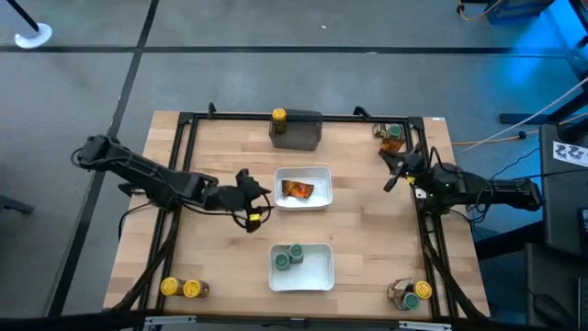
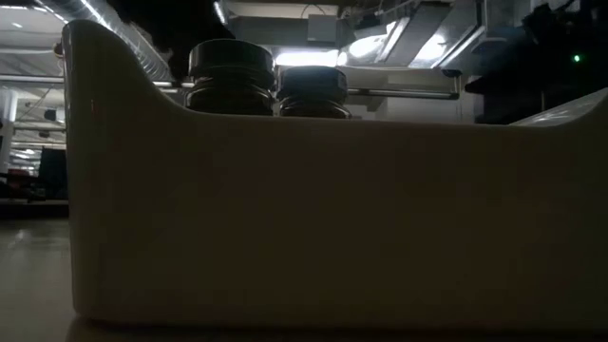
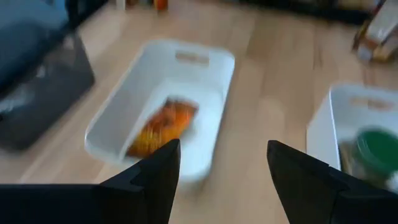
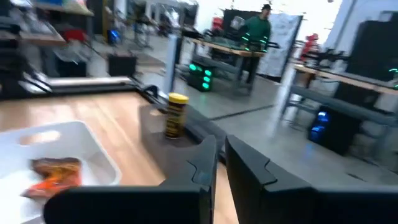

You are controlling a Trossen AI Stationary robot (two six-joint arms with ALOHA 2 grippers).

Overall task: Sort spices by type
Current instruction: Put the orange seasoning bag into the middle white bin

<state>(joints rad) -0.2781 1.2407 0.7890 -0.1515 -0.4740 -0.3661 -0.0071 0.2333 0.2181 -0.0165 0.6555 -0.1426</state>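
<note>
An orange-brown sachet [image 1: 296, 190] [image 3: 163, 126] lies in the middle white tray [image 1: 319, 174]. My left gripper [image 1: 260, 195] [image 3: 217, 180] hangs open just left of that tray, with nothing between its fingers. Two green-lidded jars [image 1: 292, 255] [image 2: 228, 76] stand in the near white tray [image 1: 317, 274]. A yellow-lidded jar [image 1: 278, 116] [image 4: 176, 114] stands on the dark grey block [image 1: 296, 133]. My right gripper [image 1: 393, 175] [image 4: 221, 163] is shut and holds nothing, raised at the table's right side.
Two yellow-lidded jars [image 1: 179, 288] stand at the near left corner. A green-lidded jar with a sachet [image 1: 393, 136] is at the far right corner, and a yellow-lidded jar [image 1: 421, 291] at the near right corner. A black frame [image 1: 184, 165] runs around the table's edges.
</note>
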